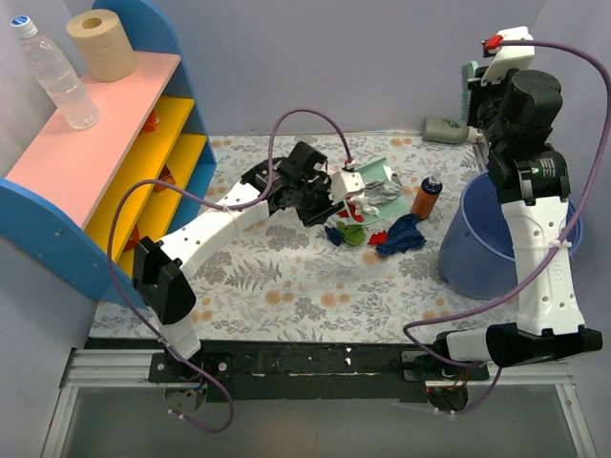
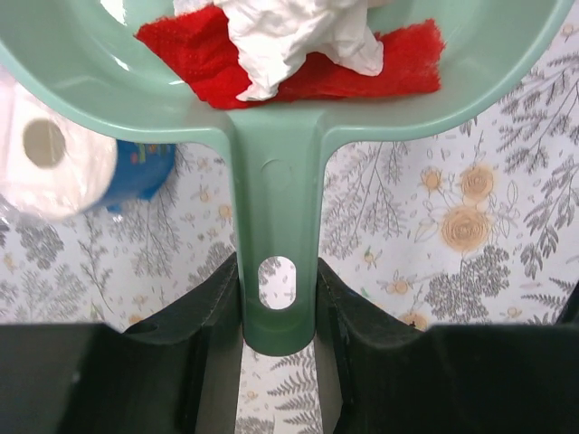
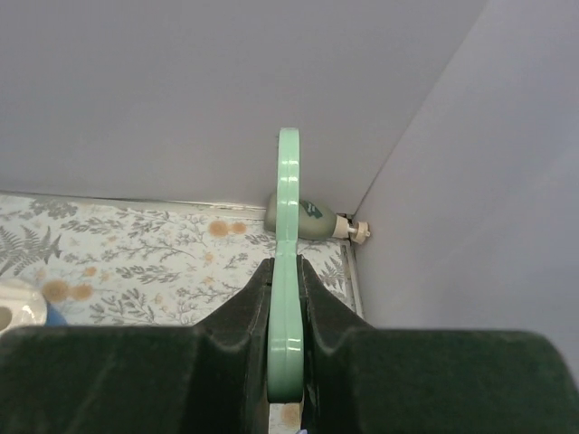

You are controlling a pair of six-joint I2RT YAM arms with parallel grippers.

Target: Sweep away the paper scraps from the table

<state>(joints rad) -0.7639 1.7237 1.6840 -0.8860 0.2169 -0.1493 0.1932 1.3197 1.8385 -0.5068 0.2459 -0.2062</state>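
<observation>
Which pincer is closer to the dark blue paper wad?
Left. The left pincer, holding the dustpan, sits left of the dark blue wad; the right pincer is raised with the brush near the far right corner.

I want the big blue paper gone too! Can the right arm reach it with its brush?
Probably yes. The dark blue scrap lies uncovered on the table. The right gripper holds the brush high, so it must come down past the orange bottle and bucket.

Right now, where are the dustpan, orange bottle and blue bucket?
dustpan [image 2: 276, 226]: left wrist view, on its handle.
orange bottle [image 1: 423, 201]: top view, on its body.
blue bucket [image 1: 473, 265]: top view, on its outer wall.
</observation>
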